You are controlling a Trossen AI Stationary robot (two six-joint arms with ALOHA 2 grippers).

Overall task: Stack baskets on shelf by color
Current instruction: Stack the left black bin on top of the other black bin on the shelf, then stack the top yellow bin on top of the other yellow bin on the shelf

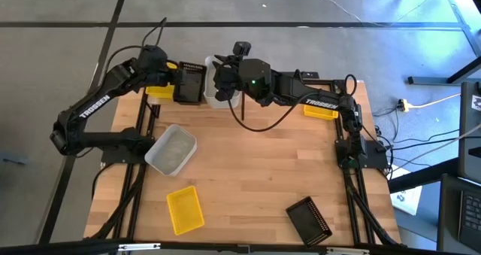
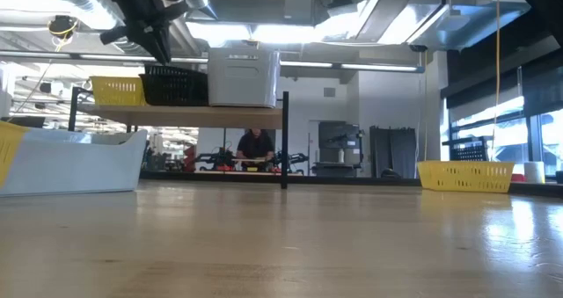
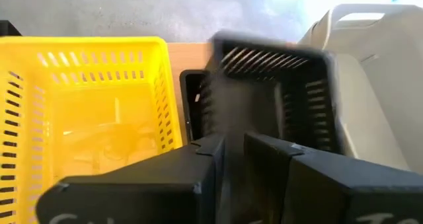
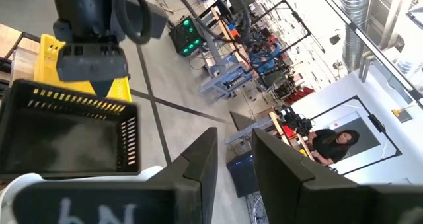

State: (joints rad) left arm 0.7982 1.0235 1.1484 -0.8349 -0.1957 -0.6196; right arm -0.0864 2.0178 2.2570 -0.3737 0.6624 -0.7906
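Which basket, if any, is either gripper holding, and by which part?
The left gripper holds the near wall of the black perforated plastic basket; the right gripper hangs open above the translucent white plastic basket.

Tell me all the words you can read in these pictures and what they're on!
"TROSSEN" in white letters on the left arm.
"TROSSEN" in white letters on the right arm.
Pale marks on the right gripper body are blurred, not readable.
The baskets and the shelf show no words.
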